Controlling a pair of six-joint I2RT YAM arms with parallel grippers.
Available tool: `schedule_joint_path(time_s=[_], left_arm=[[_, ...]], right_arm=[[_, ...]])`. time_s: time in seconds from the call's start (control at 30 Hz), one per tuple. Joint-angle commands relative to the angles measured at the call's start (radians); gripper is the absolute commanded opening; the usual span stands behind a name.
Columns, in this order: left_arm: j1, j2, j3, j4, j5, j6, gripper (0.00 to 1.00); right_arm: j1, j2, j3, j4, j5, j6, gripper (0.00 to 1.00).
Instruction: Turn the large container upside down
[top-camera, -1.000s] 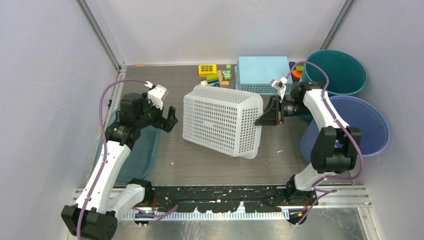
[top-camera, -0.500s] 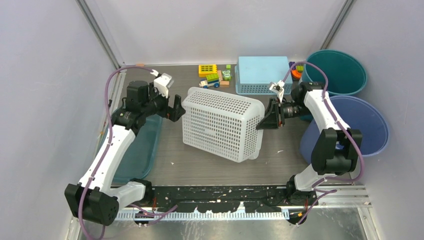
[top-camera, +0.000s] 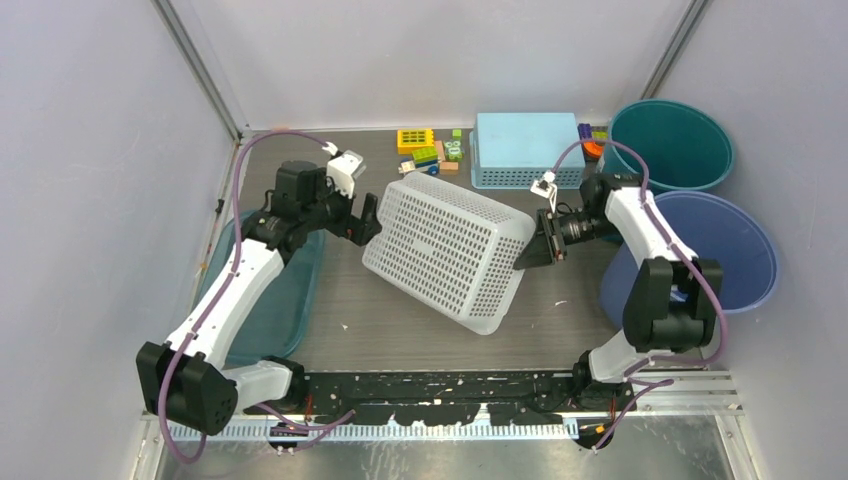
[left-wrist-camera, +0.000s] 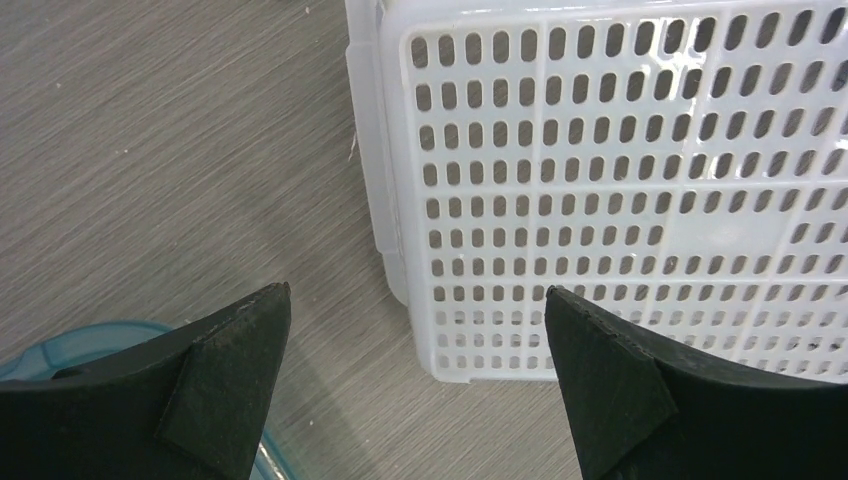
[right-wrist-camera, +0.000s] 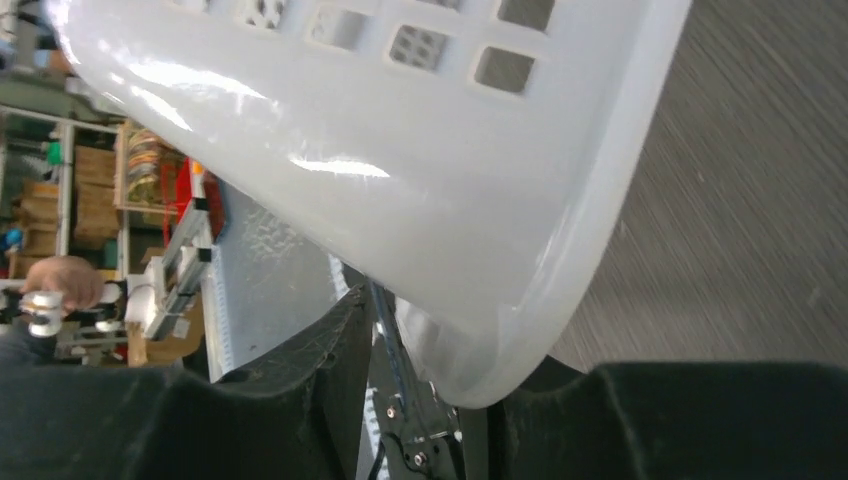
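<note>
A robotics lab is being shown: a left arm (top-camera: 235, 285) and right arm (top-camera: 648, 222) are being carried on a tabletop rail (top-camera: 440, 386), enclosed by white panels (top-camera: 100, 150), with stocked shelves (right-wrist-camera: 85, 180) being glimpsed beyond.

light: bright, even | glare: white basket (right-wrist-camera: 330, 165) (right wrist) | blur: possibly motion

Your large white perforated plastic basket (top-camera: 445, 250) looks smooth and glossy, with bright highlights along its rim. The grey bench (top-camera: 400, 320) under it is matt, with a fine wood-like grain. Your left hand (left-wrist-camera: 415, 295) has matt black fingers (left-wrist-camera: 225, 370), faintly textured. The round teal bucket (top-camera: 670, 140) and round blue bucket (top-camera: 735, 250) look like smooth plastic. The near-edge metal strip (top-camera: 480, 455) is bare and dull.
</note>
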Motion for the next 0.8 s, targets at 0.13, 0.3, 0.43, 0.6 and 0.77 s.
schedule_joint_path(time_s=[0.13,0.3,0.43,0.6,0.77], left_arm=[[-0.017,-0.007,0.021,0.062,-0.004,0.014,1.0],[-0.022,-0.008,0.009,0.067,-0.012,0.011,1.0],[-0.022,-0.017,-0.013,0.087,-0.023,0.004,1.0],[-0.022,-0.009,-0.023,0.097,-0.045,-0.005,1.0],[-0.022,-0.005,-0.024,0.103,-0.044,-0.018,1.0]], right_arm=[[0.005,-0.178,-0.116,0.436,0.16,0.464,0.42],[0.006,-0.15,-0.126,0.473,0.16,0.506,0.3],[0.005,-0.164,-0.162,0.563,0.162,0.574,0.25],[0.005,-0.164,-0.201,0.645,0.183,0.644,0.2],[0.005,-0.133,-0.209,0.661,0.215,0.659,0.14]])
